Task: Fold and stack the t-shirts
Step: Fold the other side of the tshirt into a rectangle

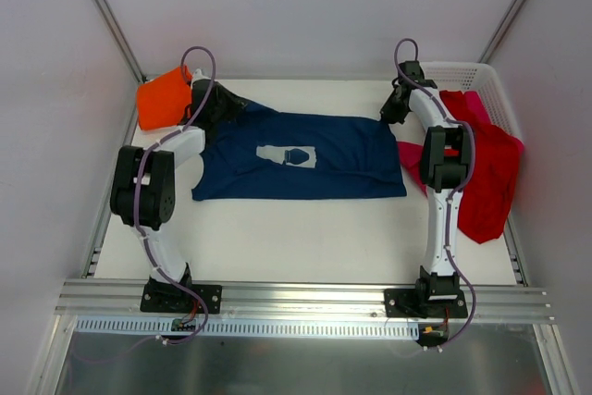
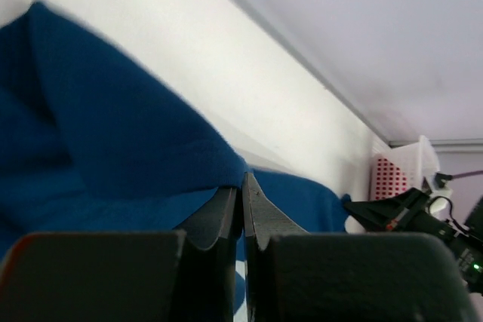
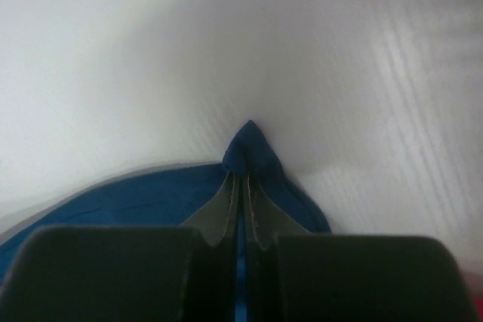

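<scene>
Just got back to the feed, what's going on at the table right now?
Both arms are on the navy blue t-shirt with the pale chest print, which lies spread flat on the white table. The left gripper is pinched shut on its far left end, and the right gripper is shut on its far right corner. An orange t-shirt sits at the far left. A red t-shirt and a pink one hang over the white plastic lattice basket.

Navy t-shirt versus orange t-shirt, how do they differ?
The navy t-shirt lies spread mid-table; the orange t-shirt sits bunched in the far left corner. The navy t-shirt carries a pale chest print; the orange t-shirt shows none. The left gripper and right gripper pinch the navy t-shirt; the orange t-shirt is ungripped. Both rest on the table.
</scene>
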